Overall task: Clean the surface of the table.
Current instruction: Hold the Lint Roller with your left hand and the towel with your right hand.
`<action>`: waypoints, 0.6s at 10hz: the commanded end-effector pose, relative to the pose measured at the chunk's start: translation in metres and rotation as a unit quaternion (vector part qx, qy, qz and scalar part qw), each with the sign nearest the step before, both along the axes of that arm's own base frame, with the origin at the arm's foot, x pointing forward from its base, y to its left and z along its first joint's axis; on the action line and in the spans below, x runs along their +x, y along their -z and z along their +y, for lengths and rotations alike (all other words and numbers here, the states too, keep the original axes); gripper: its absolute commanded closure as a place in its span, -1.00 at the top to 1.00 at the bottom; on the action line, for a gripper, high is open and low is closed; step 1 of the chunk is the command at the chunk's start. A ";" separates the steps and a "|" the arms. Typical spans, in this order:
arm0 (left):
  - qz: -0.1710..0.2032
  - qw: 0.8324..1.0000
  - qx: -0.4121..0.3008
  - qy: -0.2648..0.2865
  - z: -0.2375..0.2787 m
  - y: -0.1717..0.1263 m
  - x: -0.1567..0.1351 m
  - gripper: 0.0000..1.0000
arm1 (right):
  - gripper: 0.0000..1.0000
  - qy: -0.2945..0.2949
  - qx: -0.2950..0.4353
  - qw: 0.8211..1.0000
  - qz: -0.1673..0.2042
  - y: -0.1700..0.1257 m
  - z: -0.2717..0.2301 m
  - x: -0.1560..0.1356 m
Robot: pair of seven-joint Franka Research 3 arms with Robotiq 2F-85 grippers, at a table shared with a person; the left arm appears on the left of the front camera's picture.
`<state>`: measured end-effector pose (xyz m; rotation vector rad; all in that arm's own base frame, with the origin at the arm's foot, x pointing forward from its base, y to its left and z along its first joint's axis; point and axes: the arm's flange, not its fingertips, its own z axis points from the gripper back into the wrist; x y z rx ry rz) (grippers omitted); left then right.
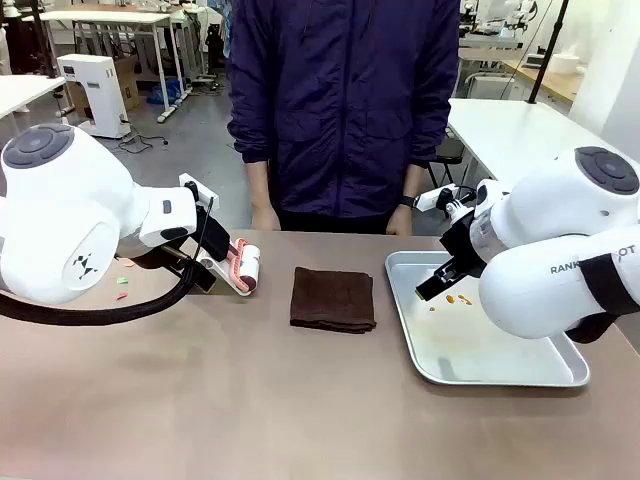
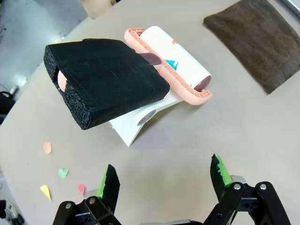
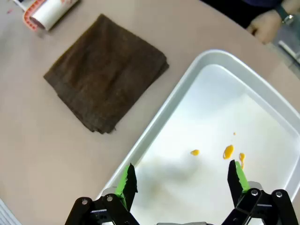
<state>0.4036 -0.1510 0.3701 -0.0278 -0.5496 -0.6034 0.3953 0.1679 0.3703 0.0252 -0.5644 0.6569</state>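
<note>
The brownish-taupe table (image 1: 300,400) carries a few small coloured paper scraps (image 2: 63,173) at its left side, also seen as paper scraps (image 1: 122,282) beside my left arm. A lint roller (image 2: 176,63) with a pink frame and a black foam handle (image 2: 105,82) rests on a white stand. My left gripper (image 2: 164,180) hovers open just short of it, holding nothing. My right gripper (image 3: 183,180) hangs open and empty over a silver tray (image 3: 211,108) that bears orange smears (image 3: 228,151). A folded brown cloth (image 1: 333,298) lies mid-table.
A person in a dark jacket stands at the far edge, one hand (image 3: 265,21) resting on the table near the tray's corner. The lint roller (image 1: 245,268) stands left of the cloth, the tray (image 1: 500,370) to its right. Bare tabletop stretches along the near side.
</note>
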 end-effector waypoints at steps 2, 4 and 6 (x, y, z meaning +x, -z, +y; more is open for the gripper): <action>0.000 1.000 0.000 0.000 0.000 0.000 0.000 1.00 | 1.00 0.000 0.000 1.000 0.000 0.000 0.000 0.000; 0.000 1.000 0.000 0.000 0.000 0.000 0.000 1.00 | 1.00 0.000 0.000 1.000 0.000 0.000 0.000 0.000; 0.000 1.000 0.000 0.000 0.000 0.000 0.000 1.00 | 1.00 0.000 0.000 1.000 0.000 0.000 0.000 0.000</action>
